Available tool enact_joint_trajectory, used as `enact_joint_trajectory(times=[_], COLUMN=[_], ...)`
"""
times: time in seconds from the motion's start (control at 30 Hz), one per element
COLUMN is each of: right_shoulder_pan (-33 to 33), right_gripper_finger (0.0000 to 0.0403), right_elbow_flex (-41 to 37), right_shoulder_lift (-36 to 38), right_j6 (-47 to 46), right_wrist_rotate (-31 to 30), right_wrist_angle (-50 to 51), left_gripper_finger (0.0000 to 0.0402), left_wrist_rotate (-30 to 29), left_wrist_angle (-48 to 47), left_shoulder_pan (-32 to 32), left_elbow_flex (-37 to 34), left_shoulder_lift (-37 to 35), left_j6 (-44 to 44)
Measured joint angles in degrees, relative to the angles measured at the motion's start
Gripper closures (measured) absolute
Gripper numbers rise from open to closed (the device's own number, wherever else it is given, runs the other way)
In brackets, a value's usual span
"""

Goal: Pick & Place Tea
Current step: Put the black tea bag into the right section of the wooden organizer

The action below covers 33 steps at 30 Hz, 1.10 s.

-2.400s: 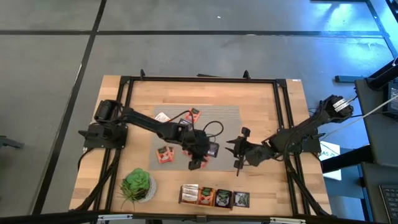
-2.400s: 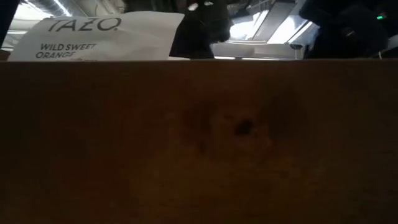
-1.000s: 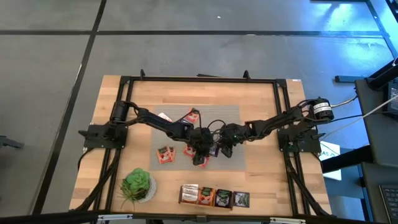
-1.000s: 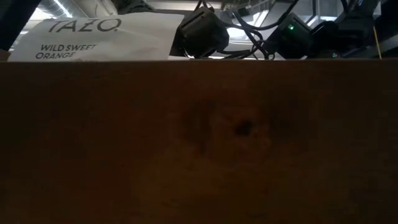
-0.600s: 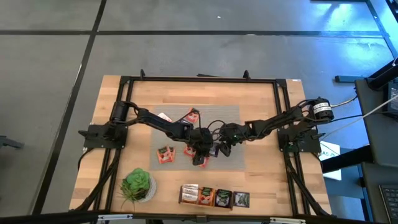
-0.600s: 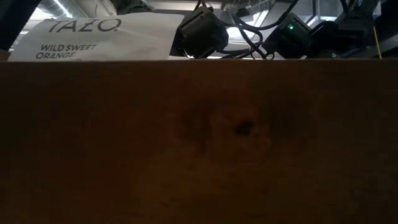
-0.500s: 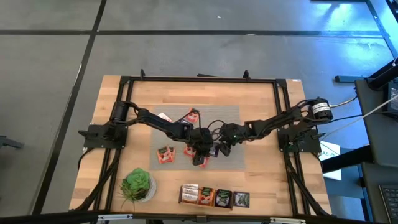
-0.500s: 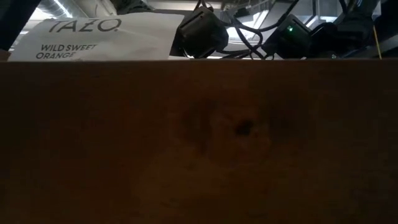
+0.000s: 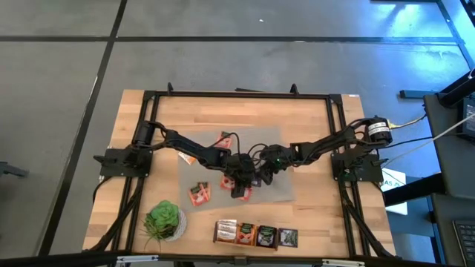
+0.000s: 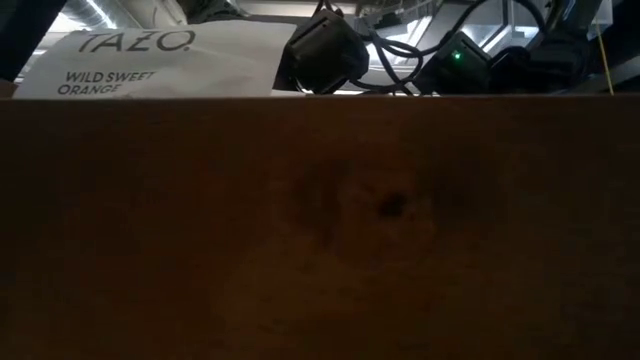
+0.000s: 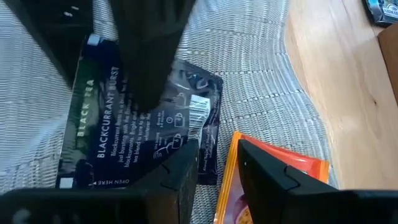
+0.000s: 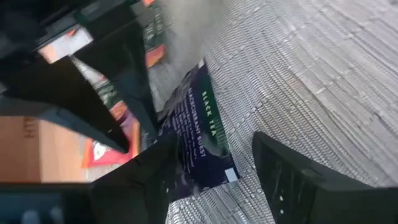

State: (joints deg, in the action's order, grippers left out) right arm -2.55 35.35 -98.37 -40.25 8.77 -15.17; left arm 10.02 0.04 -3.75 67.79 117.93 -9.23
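A black tea sachet point(image 11: 130, 134) lies flat on the grey mat point(image 9: 278, 189) at the table's middle. My right gripper point(image 12: 211, 180) comes from the right, slanting down. It is open, with the black sachet point(image 12: 199, 130) between its fingers. My left gripper point(image 11: 217, 180) comes from the left and is open. Its tips stand at that sachet's corner and over an orange sachet point(image 11: 280, 165). More orange sachets point(image 9: 199, 194) lie on the mat. My right gripper has one finger point(image 11: 146, 74) lying over the black sachet's printed face point(image 11: 124, 140), slanting down from the table's right; I cannot tell if it touches. My left gripper has one fingertip point(image 11: 180, 177) at the black sachet's corner and the other point(image 11: 273, 180) over the orange sachet; touch cannot be told.
A green potted plant point(image 9: 163, 220) stands near the front left. A row of sachets point(image 9: 256, 235) lies along the near edge. Black frame rails point(image 9: 338, 133) border the table. In the low view a wooden board point(image 10: 320, 230) fills the picture, with a white sachet point(image 10: 150, 60) behind it.
The grey mat has slid toward the table's near edge and turned a little, carrying its sachets along. The orange sachet at its left and the one at its far side both sit nearer than before. Both grippers have stayed close together at the middle.
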Motion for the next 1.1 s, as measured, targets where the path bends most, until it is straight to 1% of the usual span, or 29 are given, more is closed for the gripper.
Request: enact_joint_trajectory(times=[0.1,0.33,0.5,0.83,0.93,1.1], right_shoulder_pan=[0.4,1.1,1.2,1.2,1.2,1.2], right_gripper_finger=[0.0200,0.0224,0.0248,0.0279,0.0298,0.0343], right_elbow_flex=[0.0,-0.3,-0.4,-0.3,-0.3,-0.2], right_shoulder_lift=[0.0,2.4,3.5,3.6,3.6,3.7], right_j6=[0.0,0.4,1.3,0.2,0.2,0.2], right_wrist_rotate=[1.9,2.2,5.6,4.8,4.6,2.9], right_wrist_angle=[-0.3,1.2,0.3,0.3,0.3,0.6], left_gripper_finger=[0.0290,0.0292,0.0292,0.0294,0.0292,0.0291], left_wrist_rotate=[0.0,1.2,0.7,0.8,0.8,0.9], left_wrist_angle=[-0.1,-1.9,-2.0,-1.6,-1.5,-1.5], left_shoulder_pan=[0.0,0.1,0.0,0.0,0.0,0.0], left_elbow_flex=[0.0,0.1,0.1,0.0,0.0,0.0], left_shoulder_lift=[0.0,0.0,0.0,0.0,0.0,0.0], left_j6=[0.0,0.0,-0.3,-0.5,-0.5,-0.5])
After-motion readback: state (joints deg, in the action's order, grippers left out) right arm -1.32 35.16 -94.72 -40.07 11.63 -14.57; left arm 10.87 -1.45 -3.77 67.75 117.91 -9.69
